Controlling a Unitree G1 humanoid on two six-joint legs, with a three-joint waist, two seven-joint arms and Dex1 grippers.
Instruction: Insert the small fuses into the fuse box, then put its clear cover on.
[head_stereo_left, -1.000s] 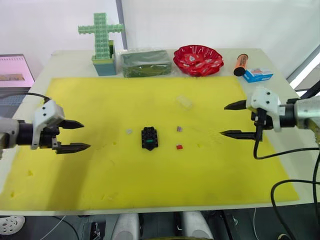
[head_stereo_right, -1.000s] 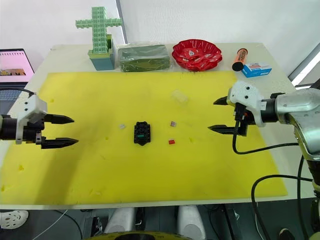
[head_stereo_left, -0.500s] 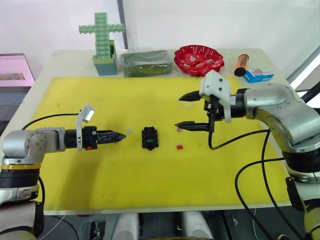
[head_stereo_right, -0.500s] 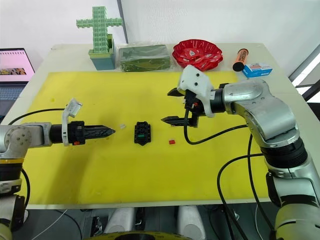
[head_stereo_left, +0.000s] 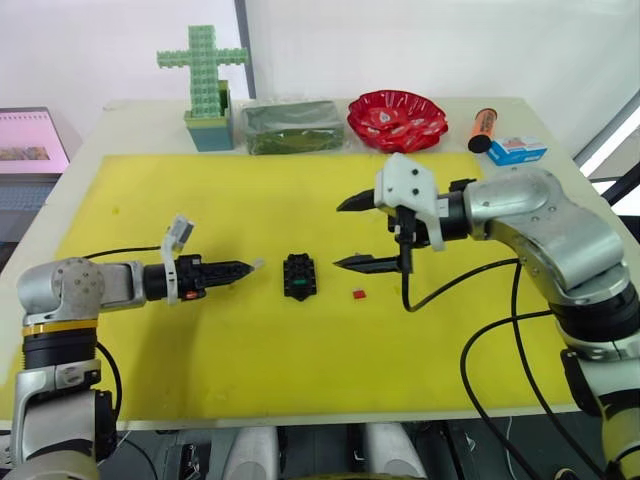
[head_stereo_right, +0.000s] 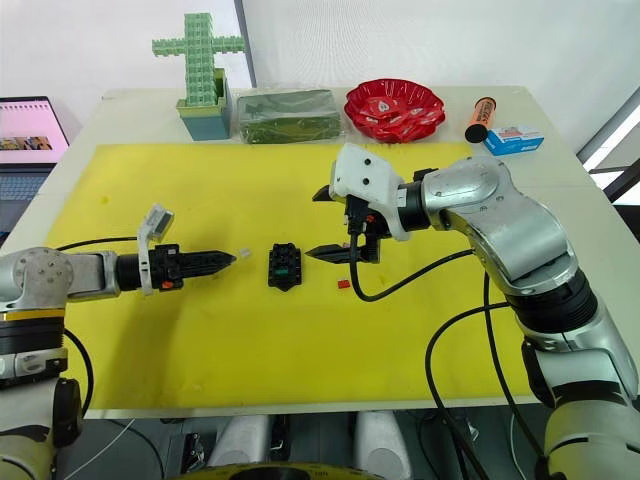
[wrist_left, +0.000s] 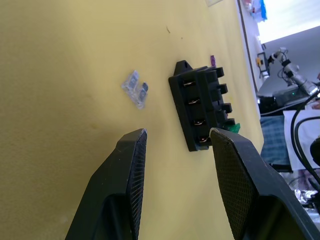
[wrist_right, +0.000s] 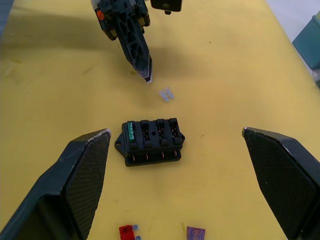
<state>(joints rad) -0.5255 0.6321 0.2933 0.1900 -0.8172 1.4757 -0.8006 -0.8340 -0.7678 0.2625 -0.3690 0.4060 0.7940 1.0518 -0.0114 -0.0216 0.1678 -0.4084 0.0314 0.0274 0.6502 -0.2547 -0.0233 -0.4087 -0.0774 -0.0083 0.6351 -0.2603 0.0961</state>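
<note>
You see the fuse box (wrist_right: 151, 142), a ribbed black plastic block with a green fuse (wrist_right: 131, 131) seated in one end slot, lying on the soft yellow foam mat (head_stereo_left: 200, 340). Beside the box lies a pale, translucent grey fuse (wrist_right: 165, 93), just off the left tool (wrist_left: 175, 145), its textured fingers slightly apart. Your right tool (head_stereo_left: 350, 232) hangs wide apart near the box, with the flat red fuse (wrist_right: 128, 230) and mauve fuse (wrist_right: 195, 232) close by.

I count four fuses around one fuse box (wrist_right: 151, 141): one green (wrist_right: 131, 131) seated in its end slot, one red (wrist_right: 127, 230), one mauve (wrist_right: 195, 232) and one pale grey (wrist_right: 165, 93) loose near it. Beyond the box there is one clear cover (head_stereo_left: 368, 204), one red bowl (head_stereo_left: 396, 118), one green packet (head_stereo_left: 291, 125) and one green cross (head_stereo_left: 204, 75).
</note>
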